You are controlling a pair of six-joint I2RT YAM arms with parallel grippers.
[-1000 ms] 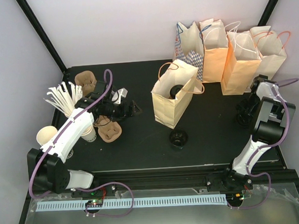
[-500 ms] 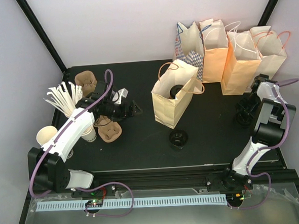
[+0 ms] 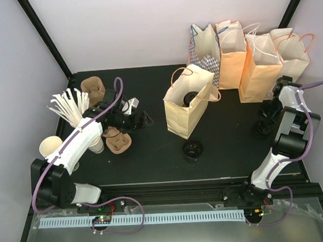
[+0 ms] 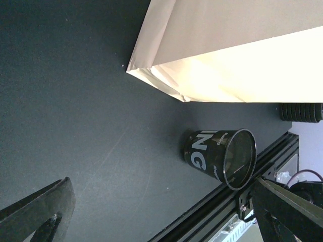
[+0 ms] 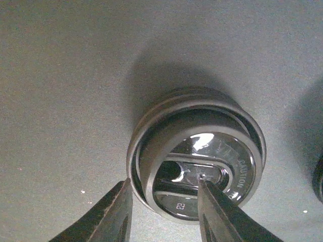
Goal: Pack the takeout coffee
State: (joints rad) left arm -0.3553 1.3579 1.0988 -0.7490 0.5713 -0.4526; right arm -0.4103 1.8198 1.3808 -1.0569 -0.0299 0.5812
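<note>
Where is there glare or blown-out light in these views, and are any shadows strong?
Left wrist: the side of the paper bag is washed out nearly white; the black cup shows its pale lettering clearly. Right wrist: a bright glint on the glossy lid, a soft shadow on the table beyond it. Top external: even light, no hard shadows.

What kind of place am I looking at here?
Probably a lab bench set up as a mock coffee takeout counter: paper bags, a stack of black lids, and a bundle of straws.
</note>
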